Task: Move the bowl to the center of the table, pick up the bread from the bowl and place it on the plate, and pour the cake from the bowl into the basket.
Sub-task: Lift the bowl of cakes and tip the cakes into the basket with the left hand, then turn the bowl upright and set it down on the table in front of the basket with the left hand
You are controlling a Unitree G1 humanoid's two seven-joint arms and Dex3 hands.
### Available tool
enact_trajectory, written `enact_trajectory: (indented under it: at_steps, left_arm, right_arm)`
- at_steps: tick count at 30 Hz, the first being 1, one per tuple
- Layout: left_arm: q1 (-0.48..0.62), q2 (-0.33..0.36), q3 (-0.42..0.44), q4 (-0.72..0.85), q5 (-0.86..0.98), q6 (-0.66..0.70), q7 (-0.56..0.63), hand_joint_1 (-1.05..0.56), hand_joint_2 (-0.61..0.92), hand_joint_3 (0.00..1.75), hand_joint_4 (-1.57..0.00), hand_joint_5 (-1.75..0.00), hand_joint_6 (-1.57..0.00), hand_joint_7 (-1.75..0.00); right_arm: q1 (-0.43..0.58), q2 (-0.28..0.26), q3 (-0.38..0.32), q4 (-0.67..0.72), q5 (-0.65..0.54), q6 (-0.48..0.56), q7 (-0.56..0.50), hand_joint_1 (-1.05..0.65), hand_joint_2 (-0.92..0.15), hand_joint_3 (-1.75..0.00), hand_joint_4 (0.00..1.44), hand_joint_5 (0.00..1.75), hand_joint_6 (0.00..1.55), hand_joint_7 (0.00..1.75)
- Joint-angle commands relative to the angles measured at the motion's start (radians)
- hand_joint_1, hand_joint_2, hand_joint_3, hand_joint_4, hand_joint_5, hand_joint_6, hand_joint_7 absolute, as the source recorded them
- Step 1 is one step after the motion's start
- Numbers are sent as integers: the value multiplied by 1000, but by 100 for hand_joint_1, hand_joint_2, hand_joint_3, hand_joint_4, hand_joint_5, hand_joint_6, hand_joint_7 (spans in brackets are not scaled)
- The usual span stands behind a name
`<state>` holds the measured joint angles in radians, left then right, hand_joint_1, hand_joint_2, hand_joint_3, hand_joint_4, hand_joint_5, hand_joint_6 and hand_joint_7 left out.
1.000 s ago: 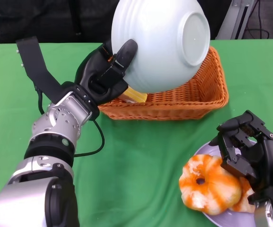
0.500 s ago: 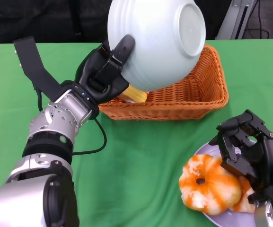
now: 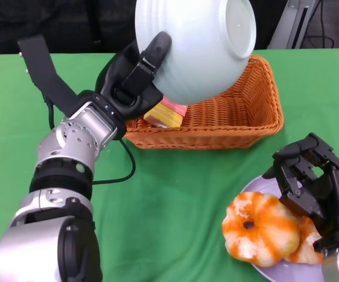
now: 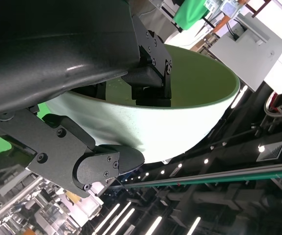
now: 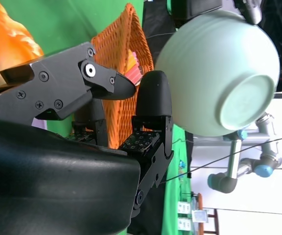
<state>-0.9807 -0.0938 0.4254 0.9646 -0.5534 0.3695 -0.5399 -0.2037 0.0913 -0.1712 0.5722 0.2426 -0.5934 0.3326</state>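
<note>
1. Pale green and glazed, the bowl [image 3: 195, 50] is tipped well past level over the wicker basket [image 3: 248, 117], its base turned toward you, so whatever was inside falls into the basket, not onto the green counter [image 3: 175, 205].
2. Your left hand [image 3: 135, 79] grips the bowl's rim, one finger pressed on the outer wall and the others hooked inside; the left wrist view shows the rim pinched that way and an interior that looks empty.
3. Look for the cake [image 3: 166, 113]: a pink and yellow piece lies in the basket's near left corner, just below the tilted rim, so the pour looks done.
4. Notice the left forearm rising steeply from the lower left, wrist rolled over to keep the bowl's mouth facing down and away.
5. Your right hand [image 3: 310, 182] rests just beside the orange-glazed bread [image 3: 260, 229] on the plate [image 3: 275, 271], fingers loosely spread and holding nothing; the bread appears delivered.
</note>
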Motion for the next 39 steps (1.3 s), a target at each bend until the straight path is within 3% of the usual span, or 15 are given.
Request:
enact_trajectory:
  at_steps: [1, 21, 28, 39]
  left_arm:
    - [-33, -1, 2, -34, -21, 8, 24, -13, 79, 81, -61, -175, -60, -172]
    - [-43, -11, 17, -38, -37, 29, 58, -12, 79, 79, -60, -175, -61, -169]
    - [-59, -10, 42, -31, -71, 93, 97, -11, 71, 89, -61, -175, -60, -172]
    - [-42, -12, 25, -48, -45, 55, 86, -11, 73, 92, -60, -175, -58, -172]
  right_arm:
    - [6, -21, -5, -21, 22, 9, 11, -14, -80, -64, 69, 163, 60, 135]
    - [-1, -36, -12, -27, 33, 30, 19, -13, -75, -71, 72, 161, 61, 134]
    - [-2, -39, -12, -28, 28, 38, 12, -14, -73, -72, 73, 161, 64, 134]
    - [-5, -44, -13, -26, 38, 53, 27, -13, -73, -73, 73, 160, 64, 132]
